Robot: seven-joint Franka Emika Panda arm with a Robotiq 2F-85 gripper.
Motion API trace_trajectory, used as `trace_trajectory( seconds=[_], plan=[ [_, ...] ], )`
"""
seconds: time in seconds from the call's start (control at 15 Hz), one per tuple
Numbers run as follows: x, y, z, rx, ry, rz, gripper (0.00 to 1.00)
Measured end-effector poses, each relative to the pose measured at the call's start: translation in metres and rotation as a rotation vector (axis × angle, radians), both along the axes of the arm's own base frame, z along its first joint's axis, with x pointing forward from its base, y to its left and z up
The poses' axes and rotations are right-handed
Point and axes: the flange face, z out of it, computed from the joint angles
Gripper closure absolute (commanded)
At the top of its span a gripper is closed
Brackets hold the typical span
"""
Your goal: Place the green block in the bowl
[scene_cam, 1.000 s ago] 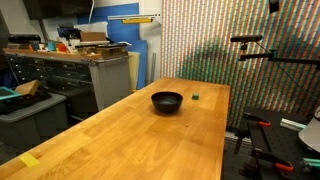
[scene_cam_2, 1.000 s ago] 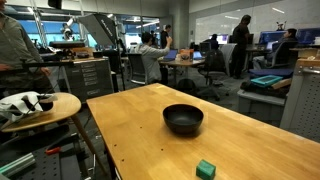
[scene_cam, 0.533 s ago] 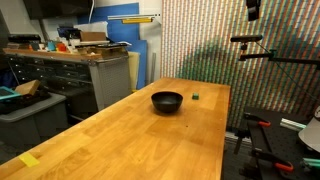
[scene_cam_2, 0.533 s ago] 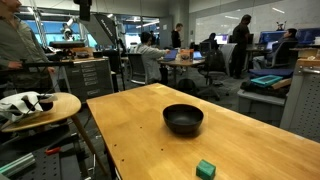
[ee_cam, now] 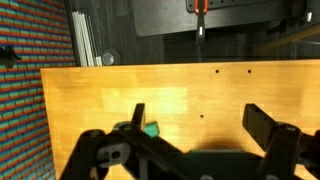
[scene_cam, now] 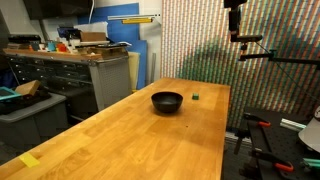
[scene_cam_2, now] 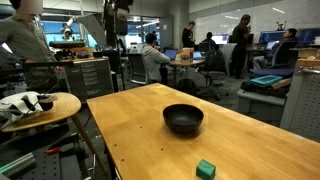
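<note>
The black bowl sits on the wooden table. The tiny green block lies on the table a short way beside the bowl, apart from it. My gripper hangs high above the table, far from both. In the wrist view the gripper is open and empty, looking down at the table. The green block shows by the left finger. The bowl is mostly hidden behind the gripper body there.
A tripod arm stands beyond the table's side edge. A workbench with drawers stands off to one side. A round side table with a cloth is near the table corner. Yellow tape marks the near end. People work at desks behind.
My gripper has moved sideways at the top of both exterior views, coming in over the table. The bowl and the block have not moved.
</note>
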Motion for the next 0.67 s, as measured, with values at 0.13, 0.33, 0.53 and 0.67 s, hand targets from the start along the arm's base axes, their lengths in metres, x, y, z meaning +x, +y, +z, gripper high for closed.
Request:
trace_trajectory(
  seconds=[0.13,0.33,0.53,0.67],
  plan=[
    [0.012,-0.006,-0.018,0.002,-0.009,0.043,0.0],
    [0.029,-0.012,-0.046,0.022,-0.016,0.088,0.0],
    [0.044,-0.021,-0.074,0.04,-0.015,0.114,0.0],
    [0.054,-0.027,-0.092,0.051,-0.015,0.126,0.0]
  ],
)
